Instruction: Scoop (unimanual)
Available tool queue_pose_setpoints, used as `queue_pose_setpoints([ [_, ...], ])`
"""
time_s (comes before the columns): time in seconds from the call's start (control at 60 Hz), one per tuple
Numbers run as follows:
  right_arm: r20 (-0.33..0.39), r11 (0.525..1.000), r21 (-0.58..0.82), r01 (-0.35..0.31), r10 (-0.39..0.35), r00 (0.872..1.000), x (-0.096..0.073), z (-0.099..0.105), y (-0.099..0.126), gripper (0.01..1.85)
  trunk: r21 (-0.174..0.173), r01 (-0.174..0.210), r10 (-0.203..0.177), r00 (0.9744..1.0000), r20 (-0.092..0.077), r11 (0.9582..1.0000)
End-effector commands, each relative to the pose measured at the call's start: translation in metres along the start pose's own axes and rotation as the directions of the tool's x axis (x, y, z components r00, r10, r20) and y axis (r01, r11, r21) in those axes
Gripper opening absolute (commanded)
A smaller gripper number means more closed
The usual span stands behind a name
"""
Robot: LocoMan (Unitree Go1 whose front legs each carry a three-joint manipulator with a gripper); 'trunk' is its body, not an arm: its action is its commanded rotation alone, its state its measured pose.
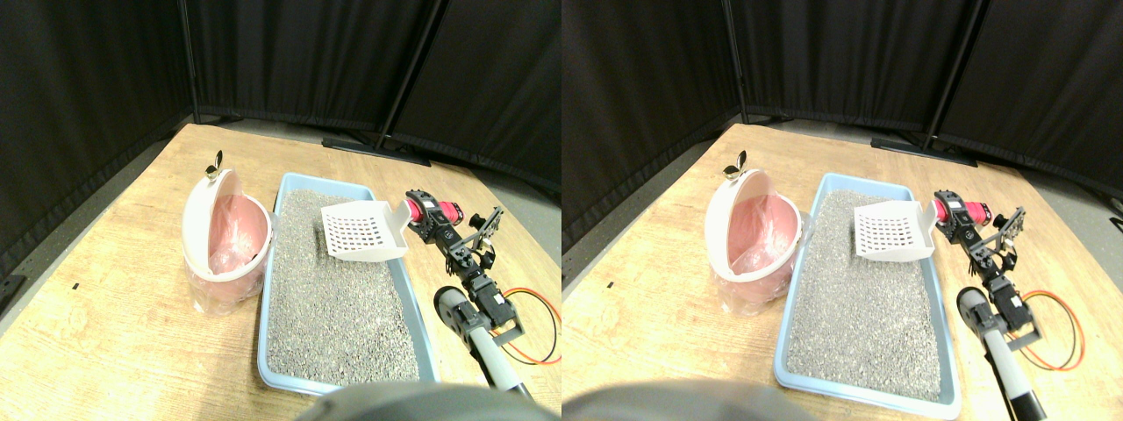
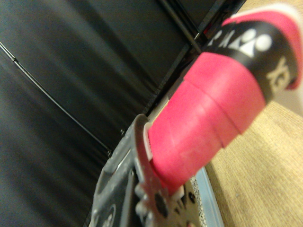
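Note:
A white slotted scoop [image 1: 361, 232] hangs over the far right part of the grey litter [image 1: 329, 298], its slotted face tilted toward the camera. Nothing shows inside it. Its pink-wrapped handle [image 1: 443, 210] points right, and my right gripper [image 1: 425, 221] is shut on it just behind the scoop's bowl. In the wrist view the pink handle [image 2: 213, 109] fills the middle and runs down into the dark jaw frame. The litter lies in a light blue tray [image 1: 426, 338].
A pink bin [image 1: 230, 250] with a white swing lid [image 1: 203, 215] and a plastic liner stands left of the tray, close to its rim. Orange cables [image 1: 540, 329] loop on the wooden table [image 1: 105, 307] at the right. Black curtains close off the back.

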Motion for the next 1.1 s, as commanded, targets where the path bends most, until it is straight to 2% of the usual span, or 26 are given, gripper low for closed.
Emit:
queue_pose_setpoints([
  [0.017,0.044,1.0,0.021,-0.009,0.008,0.999,-0.001,0.002,0.001,0.05,-0.024,0.008,-0.008,1.0,0.0,0.9997],
  [0.233,0.03,0.998,0.058,-0.004,0.003,1.0,-0.007,-0.01,-0.002,0.05,-0.02,0.011,-0.011,0.9999,-0.001,0.9997],
  [0.4,0.03,0.995,0.097,-0.012,0.01,0.999,-0.01,-0.026,-0.007,0.05,-0.014,0.015,-0.015,0.9999,-0.006,0.9998],
  [0.65,0.009,0.99,0.133,0.05,-0.052,0.999,-0.019,-0.044,-0.015,0.05,-0.013,0.019,-0.019,0.9998,-0.011,0.9997],
  [0.867,0.01,0.986,0.155,0.067,-0.069,0.998,-0.026,-0.059,-0.016,0.05,-0.008,0.022,-0.023,0.9997,-0.013,0.9997],
  [0.95,-0.013,0.985,0.151,0.087,-0.086,0.996,-0.028,-0.062,-0.016,0.05,-0.007,0.025,-0.025,0.9996,-0.014,0.9997],
  [0.983,-0.05,0.98,0.151,0.13,-0.123,0.991,-0.029,-0.063,-0.014,0.05,-0.003,0.027,-0.027,0.9995,-0.016,0.9996],
  [1.033,-0.067,0.978,0.145,0.146,-0.138,0.988,-0.03,-0.064,-0.014,0.08,-0.003,0.027,-0.027,0.9995,-0.016,0.9996],
  [1.067,-0.173,0.965,0.141,0.221,-0.196,0.965,-0.033,-0.065,-0.011,0.47,-0.003,0.027,-0.027,0.9995,-0.016,0.9996],
  [1.083,-0.173,0.965,0.141,0.221,-0.196,0.965,-0.033,-0.065,-0.011,0.47,-0.003,0.027,-0.027,0.9995,-0.016,0.9996],
  [1.1,-0.204,0.962,0.139,0.234,-0.203,0.958,-0.035,-0.065,-0.009,0.61,-0.001,0.032,-0.032,0.9993,-0.019,0.9995],
])
